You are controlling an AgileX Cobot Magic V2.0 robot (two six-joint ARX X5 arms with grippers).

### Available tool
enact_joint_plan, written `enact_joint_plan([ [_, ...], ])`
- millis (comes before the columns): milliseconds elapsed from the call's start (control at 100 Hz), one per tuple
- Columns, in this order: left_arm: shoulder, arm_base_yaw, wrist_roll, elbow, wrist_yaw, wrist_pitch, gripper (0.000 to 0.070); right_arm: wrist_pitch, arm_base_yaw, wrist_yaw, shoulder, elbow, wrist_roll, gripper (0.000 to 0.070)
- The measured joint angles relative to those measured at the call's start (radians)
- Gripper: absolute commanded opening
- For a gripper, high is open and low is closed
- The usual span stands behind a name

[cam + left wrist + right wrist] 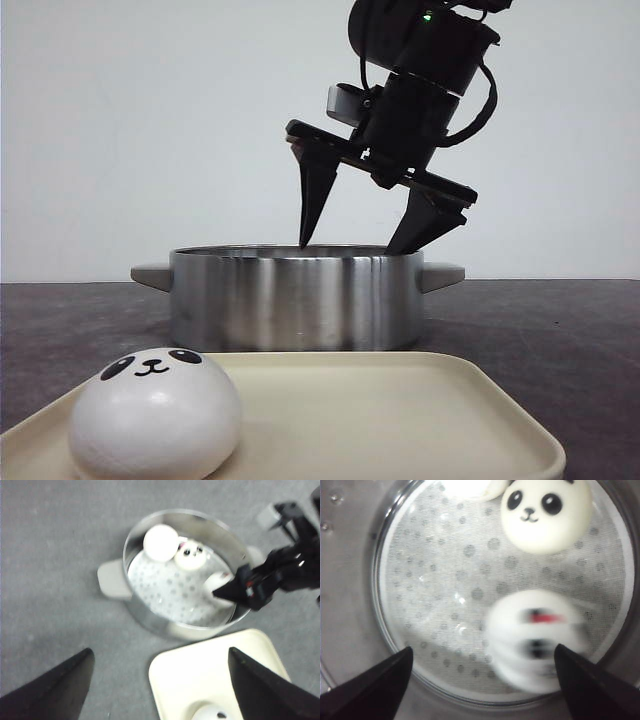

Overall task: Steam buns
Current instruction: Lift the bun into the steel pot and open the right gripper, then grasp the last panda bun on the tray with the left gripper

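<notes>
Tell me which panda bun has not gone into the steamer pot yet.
The bun on the cream tray, at its front left corner. The other three buns already lie on the steamer pot's perforated liner.

Right end effector (368, 240) hangs spread wide over the steel pot (296, 298), tips at its rim; one panda bun (154, 412) sits at the tray's (420, 425) near-left corner.

What the views hide or smear

From the front, the steel pot's (295, 298) wall hides the buns inside and the right claw's (365, 240) fingertips dipping behind its rim. In the right wrist view the bun at 5 o'clock (535, 642) is motion-blurred, its face unreadable, and the bun at 12 o'clock (470, 487) is cut by the edge. The tray bun (212, 713) is cropped in the left wrist view.
</notes>
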Motion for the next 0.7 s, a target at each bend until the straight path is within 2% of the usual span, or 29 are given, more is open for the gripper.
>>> enact_joint_plan([
  [50, 0.0, -0.009, -0.011, -0.031, 0.007, 0.003, 0.0512, -0.005, -0.002, 0.0, 0.0, 0.005, 0.0, 0.0564],
  [90, 0.0, -0.017, -0.019, -0.056, 0.021, 0.007, 0.0512, -0.017, -0.003, 0.001, -0.002, 0.011, 0.0, 0.0495],
  [130, 0.0, -0.031, -0.035, -0.093, 0.038, 0.017, 0.0512, -0.035, -0.003, 0.002, -0.006, 0.02, 0.0, 0.0376],
  [230, 0.0, -0.074, -0.08, -0.192, 0.086, 0.06, 0.0512, -0.065, -0.003, 0.003, -0.051, 0.038, -0.01, 0.0],
  [390, 0.012, -0.18, -0.185, -0.351, 0.154, 0.172, 0.0512, -0.04, 0.014, 0.008, -0.229, 0.064, -0.045, 0.0004],
  [480, 0.048, -0.24, -0.224, -0.383, 0.143, 0.222, 0.0512, -0.043, 0.035, 0.007, -0.351, 0.07, -0.051, 0.0004],
  [700, 0.2, -0.33, -0.245, -0.382, 0.107, 0.333, 0.0513, -0.033, 0.09, 0.016, -0.584, 0.071, -0.052, 0.0004],
])
